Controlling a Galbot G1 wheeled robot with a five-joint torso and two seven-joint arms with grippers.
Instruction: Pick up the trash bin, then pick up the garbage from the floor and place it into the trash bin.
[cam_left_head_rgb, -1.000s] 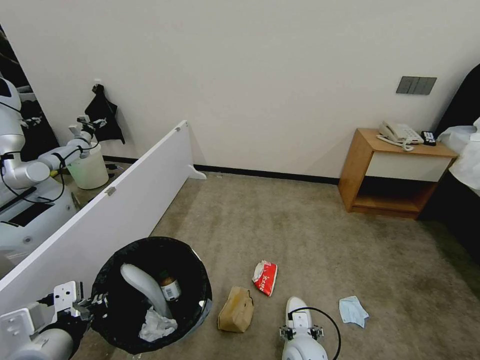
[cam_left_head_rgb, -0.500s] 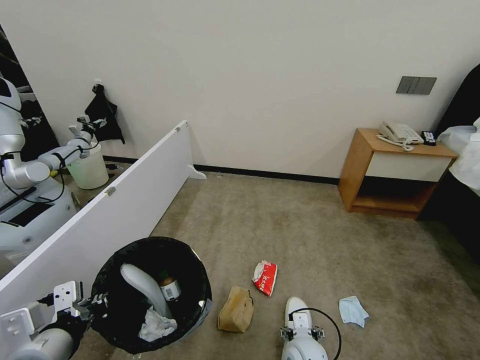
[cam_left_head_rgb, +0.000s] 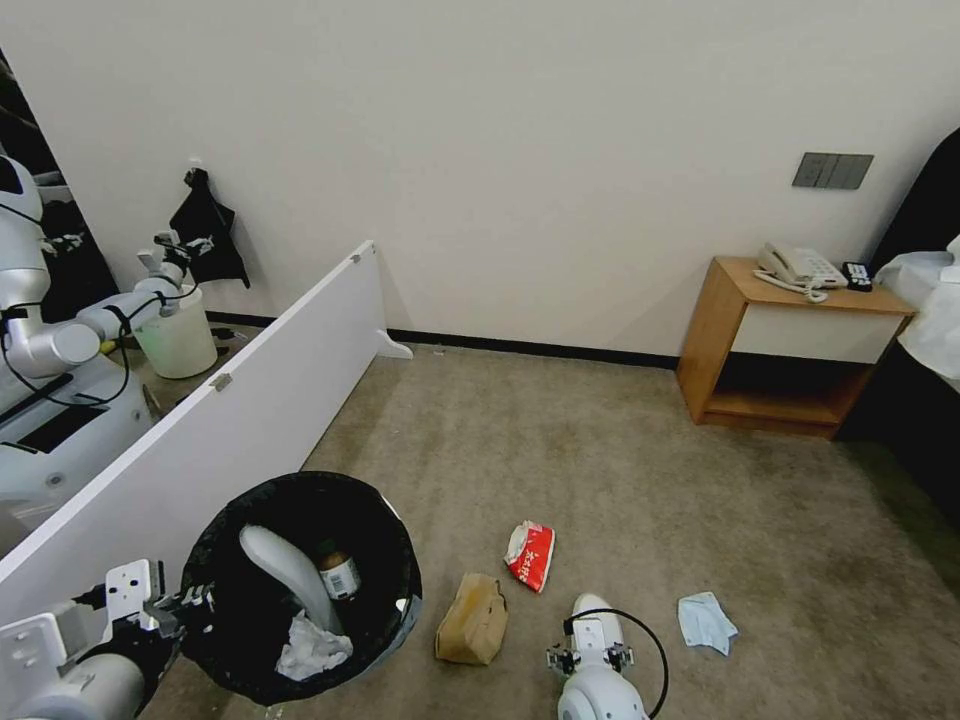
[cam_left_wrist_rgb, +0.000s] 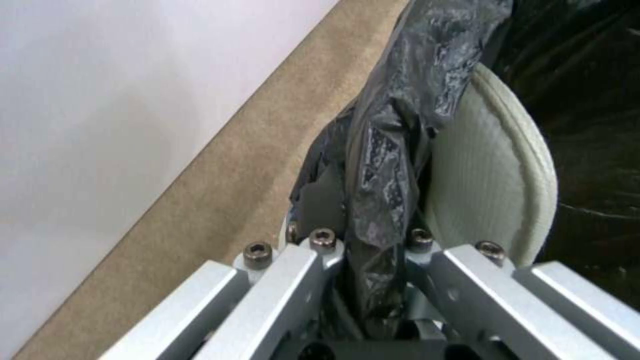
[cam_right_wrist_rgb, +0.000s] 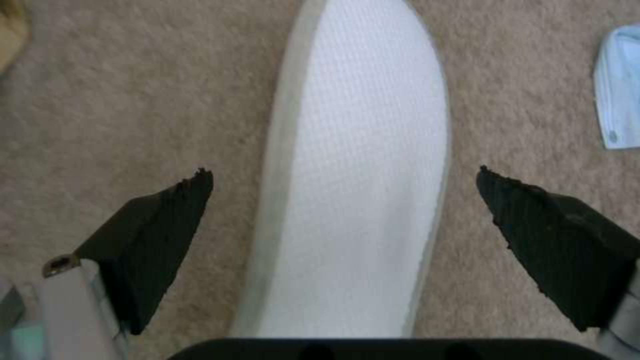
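Observation:
The trash bin (cam_left_head_rgb: 395, 560), lined with a black bag, sits at the lower left of the head view. My left gripper (cam_left_head_rgb: 190, 604) is shut on its rim; the left wrist view shows the jaws pinching the crinkled bag (cam_left_wrist_rgb: 377, 165). Inside the bin lie a white slipper (cam_left_head_rgb: 283, 572), a small bottle (cam_left_head_rgb: 340, 578) and a tissue (cam_left_head_rgb: 312, 648). On the carpet are a brown paper bag (cam_left_head_rgb: 472, 620), a red snack packet (cam_left_head_rgb: 531, 553), a pale-blue mask (cam_left_head_rgb: 705, 620) and a second white slipper (cam_left_head_rgb: 592, 607). My right gripper (cam_left_head_rgb: 590, 655) hangs open over this slipper (cam_right_wrist_rgb: 360, 200), one finger on each side, not touching.
A white partition board (cam_left_head_rgb: 230, 400) runs along the left beside the bin. Behind it stand a pale bucket (cam_left_head_rgb: 178, 340) and another robot (cam_left_head_rgb: 50, 350). A wooden bedside table (cam_left_head_rgb: 790, 340) with a phone is at the right wall. Open carpet lies between.
My right gripper has shifted slightly left over the slipper. The bin and left gripper have barely moved.

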